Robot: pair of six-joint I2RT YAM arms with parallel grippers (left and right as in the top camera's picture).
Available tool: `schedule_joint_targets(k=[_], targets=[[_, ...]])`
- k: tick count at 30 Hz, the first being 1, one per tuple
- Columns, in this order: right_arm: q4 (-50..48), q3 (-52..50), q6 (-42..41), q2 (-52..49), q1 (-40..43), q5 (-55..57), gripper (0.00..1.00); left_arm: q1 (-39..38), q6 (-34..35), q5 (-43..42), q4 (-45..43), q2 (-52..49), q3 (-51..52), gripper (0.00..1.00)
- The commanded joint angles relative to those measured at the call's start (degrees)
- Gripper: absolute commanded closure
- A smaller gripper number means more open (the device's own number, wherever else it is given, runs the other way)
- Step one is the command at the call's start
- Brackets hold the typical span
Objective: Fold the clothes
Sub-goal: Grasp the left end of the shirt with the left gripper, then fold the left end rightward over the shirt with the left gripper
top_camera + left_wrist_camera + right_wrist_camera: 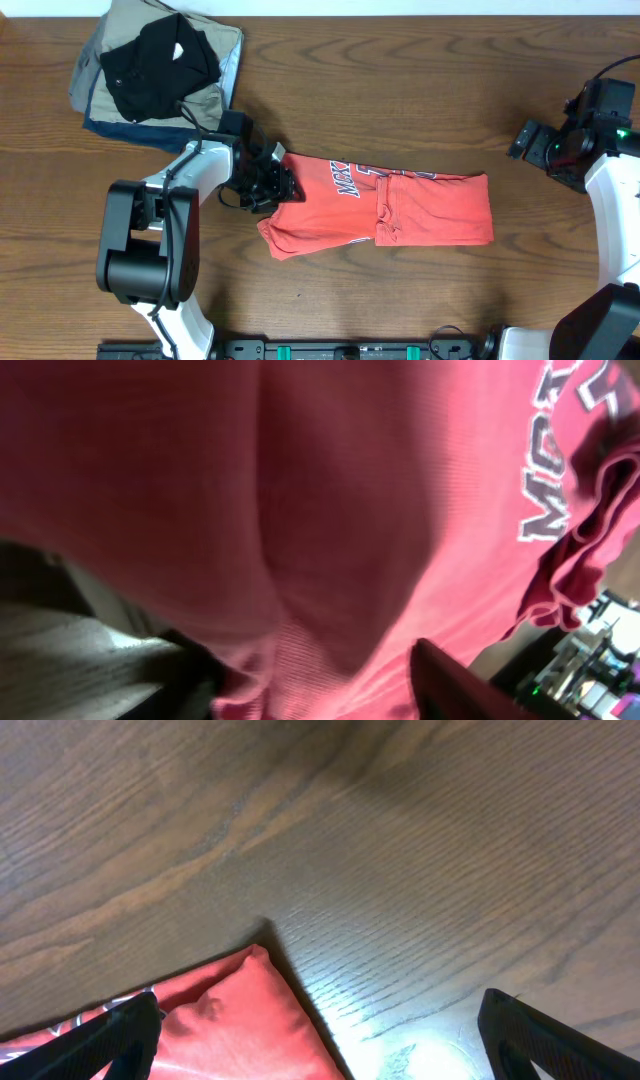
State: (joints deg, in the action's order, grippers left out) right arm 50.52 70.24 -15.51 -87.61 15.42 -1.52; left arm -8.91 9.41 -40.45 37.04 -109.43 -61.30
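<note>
The shirt [400, 205] lies as a folded strip in the middle of the table [420, 80]; the left claw [283, 190] is at its left end; the right claw [527, 140] stands well apart from it, wide open and empty. In the left wrist view, fabric fills the space between the fingers [455, 680]; we cannot tell whether they pinch it. The risk, as we judge it, is that the claw catches only the top layer, so a lift opens the fold; or it drags the whole strip. Only the overhead view shows the strip and the stack [150, 70] near it; the right wrist view shows just one corner [250, 995] on the wood.
</note>
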Motion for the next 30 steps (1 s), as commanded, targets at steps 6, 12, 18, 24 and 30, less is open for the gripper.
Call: schedule_joint_targets(k=[6, 12, 18, 24, 30], targets=[[0.0, 0.5, -0.3, 0.1, 0.3, 0.0, 0.01, -0.4, 2.1, 6.2, 0.3, -2.6, 2.0, 0.94], [0.0, 0.5, -0.3, 0.1, 0.3, 0.0, 0.01, 0.6, 8.2, 18.6, 4.5, -2.3, 0.9, 0.94], [0.0, 0.5, -0.3, 0.1, 0.3, 0.0, 0.01, 4.3, 12.3, 33.0, 13.7, 0.7, -2.7, 0.94], [0.0, 0.5, -0.3, 0.1, 0.3, 0.0, 0.01, 9.3, 12.5, 36.0, 22.2, 5.9, -7.9, 0.94], [0.0, 0.5, -0.3, 0.1, 0.3, 0.0, 0.01, 10.2, 10.6, 36.0, 30.0, 11.0, -14.7, 0.94]])
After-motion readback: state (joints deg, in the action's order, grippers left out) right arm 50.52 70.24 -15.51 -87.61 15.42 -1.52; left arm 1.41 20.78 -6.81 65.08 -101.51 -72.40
